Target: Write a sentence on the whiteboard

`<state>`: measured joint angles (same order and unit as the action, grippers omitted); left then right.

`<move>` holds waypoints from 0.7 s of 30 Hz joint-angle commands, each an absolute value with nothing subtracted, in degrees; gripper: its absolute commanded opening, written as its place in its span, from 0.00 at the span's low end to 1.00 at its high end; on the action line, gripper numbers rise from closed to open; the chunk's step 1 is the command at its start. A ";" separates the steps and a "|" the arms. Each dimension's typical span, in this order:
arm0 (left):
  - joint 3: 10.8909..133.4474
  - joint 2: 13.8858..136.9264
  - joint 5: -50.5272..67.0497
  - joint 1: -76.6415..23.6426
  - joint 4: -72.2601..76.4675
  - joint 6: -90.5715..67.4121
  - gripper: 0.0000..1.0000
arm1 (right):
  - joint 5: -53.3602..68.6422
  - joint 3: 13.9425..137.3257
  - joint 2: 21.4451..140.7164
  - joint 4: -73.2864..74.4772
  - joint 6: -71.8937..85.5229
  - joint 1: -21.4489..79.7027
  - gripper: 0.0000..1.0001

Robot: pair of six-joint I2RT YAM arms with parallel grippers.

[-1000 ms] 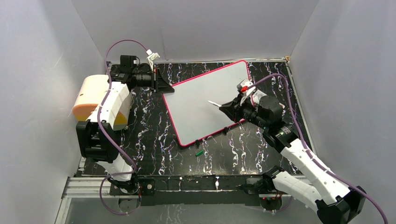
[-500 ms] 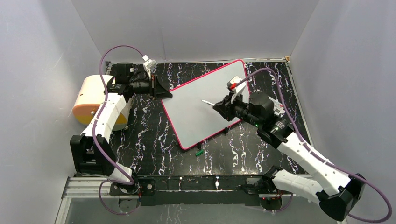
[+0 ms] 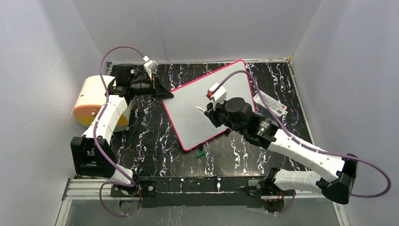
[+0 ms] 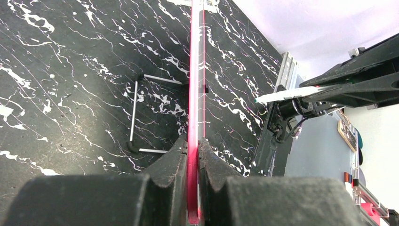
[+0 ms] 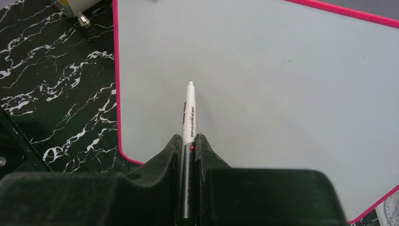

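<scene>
I had the left jaws clamped on the whiteboard [image 3: 188, 113] at its pink rim; the right jaws gripped a white marker [image 5: 189, 113], tip apart from the board.

Grey walls [image 3: 197, 28]; black, seemingly marble tabletop [image 3: 150, 132].

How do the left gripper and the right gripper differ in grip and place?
The left gripper pinches the pink rim of the whiteboard; the right gripper holds a white marker. The left gripper is at the board's corner; the right gripper is over its blank face. Both are shut.
</scene>
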<state>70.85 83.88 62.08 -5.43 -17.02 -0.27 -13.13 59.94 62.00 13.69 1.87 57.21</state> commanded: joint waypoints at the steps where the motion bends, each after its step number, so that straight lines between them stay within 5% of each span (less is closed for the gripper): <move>1: 69.00 83.18 59.42 -5.98 -19.08 0.88 0.00 | -20.84 64.77 64.48 13.03 0.12 60.17 0.00; 21: 68.45 83.03 58.34 -5.98 -18.51 1.49 0.00 | -32.91 78.16 79.51 18.81 0.09 69.95 0.00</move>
